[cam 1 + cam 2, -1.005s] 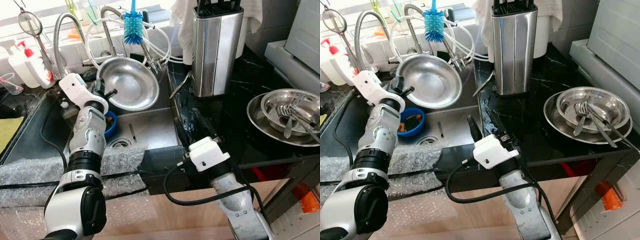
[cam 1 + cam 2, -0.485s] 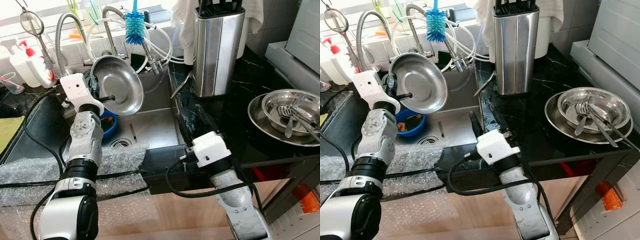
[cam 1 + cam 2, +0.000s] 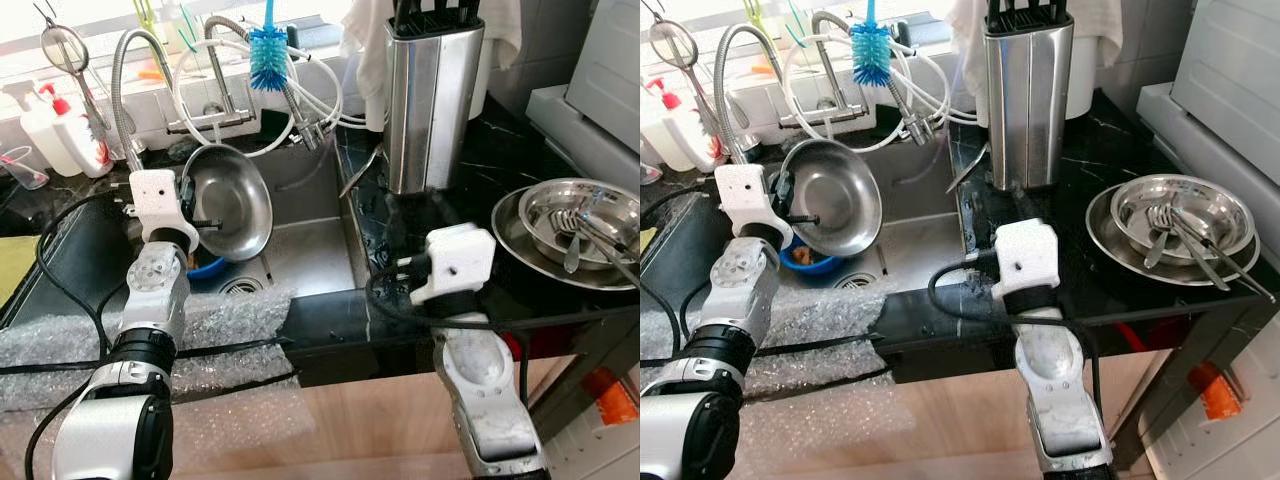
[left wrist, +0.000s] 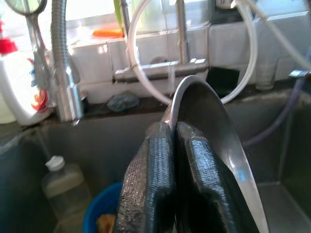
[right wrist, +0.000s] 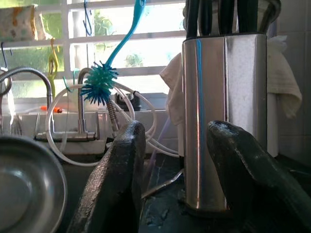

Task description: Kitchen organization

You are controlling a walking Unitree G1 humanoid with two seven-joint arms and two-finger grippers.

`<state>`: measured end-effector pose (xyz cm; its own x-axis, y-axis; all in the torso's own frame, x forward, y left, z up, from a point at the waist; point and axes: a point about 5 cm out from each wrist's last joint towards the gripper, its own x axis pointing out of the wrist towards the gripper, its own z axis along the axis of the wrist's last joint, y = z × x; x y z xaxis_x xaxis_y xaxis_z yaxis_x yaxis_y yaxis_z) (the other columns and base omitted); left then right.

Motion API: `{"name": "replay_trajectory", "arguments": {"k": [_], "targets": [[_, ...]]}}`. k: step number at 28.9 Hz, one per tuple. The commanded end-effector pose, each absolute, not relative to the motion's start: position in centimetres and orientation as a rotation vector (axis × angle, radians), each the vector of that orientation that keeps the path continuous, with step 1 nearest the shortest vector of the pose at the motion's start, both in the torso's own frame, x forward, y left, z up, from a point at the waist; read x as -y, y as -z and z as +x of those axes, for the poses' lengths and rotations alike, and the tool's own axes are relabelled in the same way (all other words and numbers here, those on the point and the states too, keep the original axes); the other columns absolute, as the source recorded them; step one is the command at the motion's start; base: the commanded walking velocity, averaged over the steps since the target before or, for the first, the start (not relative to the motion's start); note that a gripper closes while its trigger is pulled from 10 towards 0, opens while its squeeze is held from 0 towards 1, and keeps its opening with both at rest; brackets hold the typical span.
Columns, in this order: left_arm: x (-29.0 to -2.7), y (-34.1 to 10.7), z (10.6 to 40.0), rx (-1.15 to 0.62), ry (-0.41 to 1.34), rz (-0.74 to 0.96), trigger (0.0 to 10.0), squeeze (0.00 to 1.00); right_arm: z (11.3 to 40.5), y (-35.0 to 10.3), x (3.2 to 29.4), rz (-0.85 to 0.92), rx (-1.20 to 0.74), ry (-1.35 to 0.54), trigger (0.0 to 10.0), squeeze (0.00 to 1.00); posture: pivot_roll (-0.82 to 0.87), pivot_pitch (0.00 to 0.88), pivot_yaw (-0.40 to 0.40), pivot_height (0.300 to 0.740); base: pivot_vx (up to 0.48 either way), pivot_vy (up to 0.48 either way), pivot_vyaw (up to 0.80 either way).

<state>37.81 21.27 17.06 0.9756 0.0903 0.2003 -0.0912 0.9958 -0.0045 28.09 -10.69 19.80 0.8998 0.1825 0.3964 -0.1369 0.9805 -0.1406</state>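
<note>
Left gripper (image 4: 172,145): pinching the rim of a steel bowl (image 3: 228,200), fingers closed on its edge, holding it tilted on edge over the sink (image 3: 305,250) near the left wall, probably so it clears the basin for moving.
Right gripper (image 5: 172,165): hovering with fingers spread and gripping nothing, over the black counter (image 3: 480,190) at the sink's right edge, facing the steel knife block (image 3: 430,100).
Likely destination: stacked steel dishes (image 3: 565,225) holding cutlery at the counter's right edge.
Hard to make out: a blue bowl (image 3: 805,258) is lying half hidden under the held bowl; its contents are unclear.
</note>
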Motion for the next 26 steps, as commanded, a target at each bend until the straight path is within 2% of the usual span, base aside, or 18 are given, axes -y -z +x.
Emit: {"name": "replay_trajectory", "arguments": {"k": [1, 3, 6, 11, 21, 26], "targets": [[-23.3, -16.6, 37.4, 0.188, -0.161, 0.0, 10.0, 0.0, 28.3, -19.8, 10.6, -0.052, 0.391, -0.178, 10.0, 0.0, -0.05, 0.015, 0.138, 0.74, 0.0, 0.0, 0.0], [-23.7, -16.2, 37.3, 0.172, -0.178, -0.017, 10.0, 0.0, 28.3, -19.6, 10.6, -0.042, 0.379, -0.181, 10.0, 0.0, -0.05, 0.015, 0.138, 0.74, 0.0, 0.0, 0.0], [-25.2, -14.5, 37.0, 0.074, -0.306, -0.182, 10.0, 0.0, 28.3, -19.0, 10.4, -0.047, 0.35, -0.193, 10.0, 0.0, -0.05, 0.018, 0.14, 0.74, 0.0, 0.0, 0.0], [-25.3, -13.6, 36.9, 0.015, -0.328, -0.2, 10.0, 0.0, 28.1, -18.9, 10.3, -0.044, 0.34, -0.198, 10.0, 0.0, -0.06, 0.021, 0.145, 0.74, 0.0, 0.0, 0.0], [-23.9, -15.8, 38.5, 0.02, -0.195, -0.079, 10.0, 0.0, 28.0, -18.8, 10.1, -0.049, 0.339, -0.215, 10.0, 0.0, -0.06, 0.018, 0.15, 0.74, 0.0, 0.0, 0.0], [-23.0, -15.5, 38.8, -0.056, -0.133, 0.011, 10.0, 0.0, 28.0, -18.8, 10.0, -0.052, 0.34, -0.222, 10.0, 0.0, -0.06, 0.007, 0.153, 0.74, 0.0, 0.0, 0.0]]}}
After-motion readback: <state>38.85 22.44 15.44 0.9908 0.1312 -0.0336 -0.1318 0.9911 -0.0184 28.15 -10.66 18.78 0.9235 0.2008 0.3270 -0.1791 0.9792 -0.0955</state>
